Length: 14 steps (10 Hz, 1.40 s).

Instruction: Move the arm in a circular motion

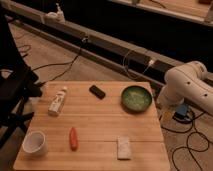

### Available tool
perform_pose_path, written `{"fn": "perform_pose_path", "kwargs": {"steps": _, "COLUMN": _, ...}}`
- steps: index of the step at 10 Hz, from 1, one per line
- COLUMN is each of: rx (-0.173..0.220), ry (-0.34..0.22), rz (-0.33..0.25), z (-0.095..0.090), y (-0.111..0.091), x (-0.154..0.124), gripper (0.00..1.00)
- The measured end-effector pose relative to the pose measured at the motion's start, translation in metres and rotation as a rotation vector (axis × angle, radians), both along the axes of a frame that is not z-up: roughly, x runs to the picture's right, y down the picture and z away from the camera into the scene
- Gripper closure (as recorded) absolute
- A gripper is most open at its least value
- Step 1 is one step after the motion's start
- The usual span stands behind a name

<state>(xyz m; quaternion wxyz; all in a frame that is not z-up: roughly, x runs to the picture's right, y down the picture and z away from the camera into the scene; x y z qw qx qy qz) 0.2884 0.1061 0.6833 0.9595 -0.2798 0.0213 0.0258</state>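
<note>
The arm point(186, 85) is a large white robot arm of thick rounded segments with small dark dots. It sits at the right edge of the camera view, beside the right end of the wooden table point(100, 125) and next to the green bowl point(136, 98). Only its bulbous joint segments show. The gripper is hidden behind the arm's own segments.
On the table lie a white bottle point(57, 101), a small black object point(97, 91), an orange carrot point(73, 138), a white cup point(35, 143) and a pale sponge point(123, 146). Dark equipment point(15, 95) stands at left. Cables and a blue box point(181, 112) lie on the floor at right.
</note>
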Motion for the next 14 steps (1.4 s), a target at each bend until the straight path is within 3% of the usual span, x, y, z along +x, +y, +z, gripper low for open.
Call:
{"fn": "perform_pose_path", "kwargs": {"steps": 8, "rx": 0.001, "ry": 0.006, "rz": -0.012, "z": 0.002, "y": -0.004, "x": 0.002, "gripper": 0.35}}
{"fn": "perform_pose_path", "kwargs": {"steps": 14, "rx": -0.013, "ry": -0.037, "rz": -0.087, "z": 0.041, "y": -0.041, "x": -0.026, "gripper": 0.35}}
